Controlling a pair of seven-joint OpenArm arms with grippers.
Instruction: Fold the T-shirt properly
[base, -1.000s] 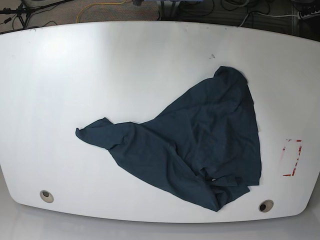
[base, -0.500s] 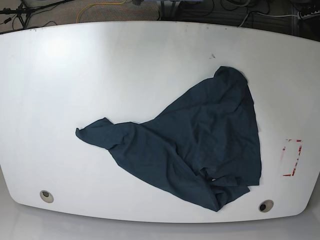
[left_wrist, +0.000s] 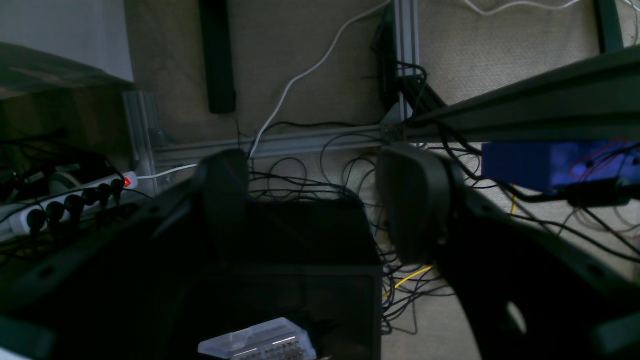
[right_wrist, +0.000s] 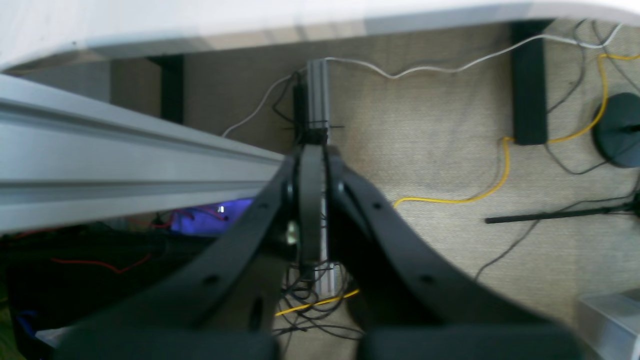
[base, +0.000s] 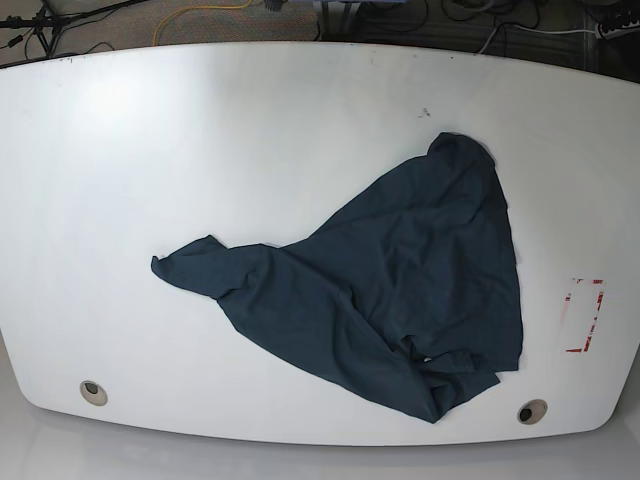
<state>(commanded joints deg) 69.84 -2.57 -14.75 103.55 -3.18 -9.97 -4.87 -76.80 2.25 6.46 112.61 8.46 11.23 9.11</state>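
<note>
Lying crumpled, the T-shirt (base: 400, 280) stretches diagonally across the table (base: 200, 150).

This is looking like a robotics lab. A wide white rounded worktop (base: 250, 130) is sitting over beige carpet (right_wrist: 440, 125) where tangled black cables (left_wrist: 310, 175), a white power strip (left_wrist: 60, 205) and silver aluminium framing rails (right_wrist: 100, 165) are lying.

Left gripper (left_wrist: 320, 200) fingers spread apart; right gripper (right_wrist: 312, 200) fingers pressed together.

Both grippers have matte black, curved fingers (left_wrist: 410, 200) with small holes.
</note>
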